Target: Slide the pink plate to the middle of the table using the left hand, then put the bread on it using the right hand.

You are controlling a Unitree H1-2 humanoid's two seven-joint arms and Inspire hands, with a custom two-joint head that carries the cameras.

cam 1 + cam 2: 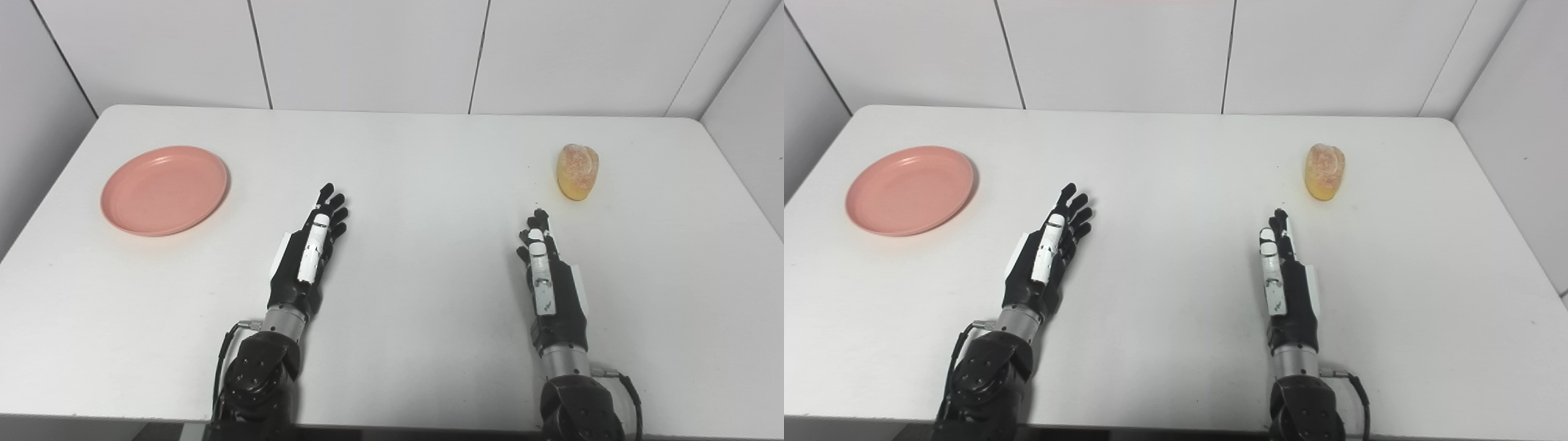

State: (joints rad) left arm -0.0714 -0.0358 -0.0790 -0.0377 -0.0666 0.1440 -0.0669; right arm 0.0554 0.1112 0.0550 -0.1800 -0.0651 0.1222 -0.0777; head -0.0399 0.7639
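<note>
**A:** Table (404, 153), white, item one: what is lying on it, and where?

**B:** Pink plate (164, 190) is sitting at the far left, close to the left edge, nothing on it. Bread (577, 171) is lying at the far right, well apart from the plate. The middle is standing bare between them.

**A:** Hands, next in size?

**B:** Left hand (311, 252) is resting near the centre-left, fingers extended and apart, holding nothing, well short of the plate. Right hand (545, 269) is pointing toward the bread, fingers straight and close together, also holding nothing, fingertips just short of the loaf.

**A:** Hazards, entered in the same order?

**B:** Plate first: it is sitting near the table's left edge, so a push landing on its right rim would likely be driving it outward, not inward. The hand is needing to reach past it and draw it back. Pressing down on the raised rim may be tipping it rather than sliding it.

**A:** And the bread?

**B:** Rounded and probably soft, it may be rolling away from straight fingers or getting squashed by too firm a grasp.
</note>
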